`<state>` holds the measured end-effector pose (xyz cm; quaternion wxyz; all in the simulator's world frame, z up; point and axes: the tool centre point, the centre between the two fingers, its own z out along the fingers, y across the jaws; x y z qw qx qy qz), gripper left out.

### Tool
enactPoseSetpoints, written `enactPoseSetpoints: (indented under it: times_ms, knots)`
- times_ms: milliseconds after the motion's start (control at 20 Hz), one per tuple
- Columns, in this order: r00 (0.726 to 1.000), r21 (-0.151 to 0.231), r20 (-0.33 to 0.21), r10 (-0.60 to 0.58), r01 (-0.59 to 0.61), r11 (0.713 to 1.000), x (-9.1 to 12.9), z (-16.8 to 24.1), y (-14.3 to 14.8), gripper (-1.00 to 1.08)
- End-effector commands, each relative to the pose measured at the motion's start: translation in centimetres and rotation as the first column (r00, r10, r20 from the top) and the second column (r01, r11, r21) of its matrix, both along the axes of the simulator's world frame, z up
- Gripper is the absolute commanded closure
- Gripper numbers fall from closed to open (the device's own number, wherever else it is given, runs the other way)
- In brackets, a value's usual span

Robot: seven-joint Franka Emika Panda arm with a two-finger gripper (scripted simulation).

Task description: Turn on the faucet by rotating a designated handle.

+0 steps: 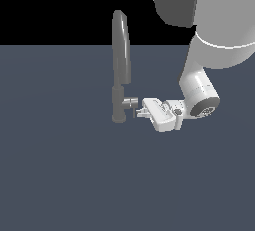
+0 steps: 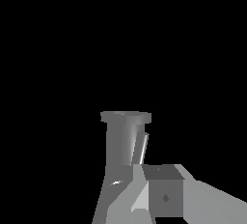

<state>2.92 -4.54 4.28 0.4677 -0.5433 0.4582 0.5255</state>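
The faucet (image 1: 121, 51) is a tall dark-grey curved spout on a short cylindrical base (image 1: 118, 109), standing on the grey floor. The handle (image 1: 131, 102) is a shiny silver stub sticking out of the base toward the exterior view's right, with a thin rod lever (image 1: 135, 112) hanging beside it. My gripper (image 1: 141, 113) is level with the base, its fingers together in one narrow tip right next to the rod lever, holding nothing. In the wrist view the base cylinder (image 2: 123, 141) and the thin rod (image 2: 141, 148) show close up, with a grey block (image 2: 164, 191) in front.
The white arm (image 1: 199, 83) comes down from the exterior view's upper right, to the right of the faucet. The flat grey floor (image 1: 74, 175) spreads all around; black background lies behind.
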Motion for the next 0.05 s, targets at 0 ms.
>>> enactPoseSetpoints:
  times_ms: [0]
  knots:
    - [1.000,0.007,-0.022,0.012,-0.012,1.000,-0.27,-2.01,1.68,1.08]
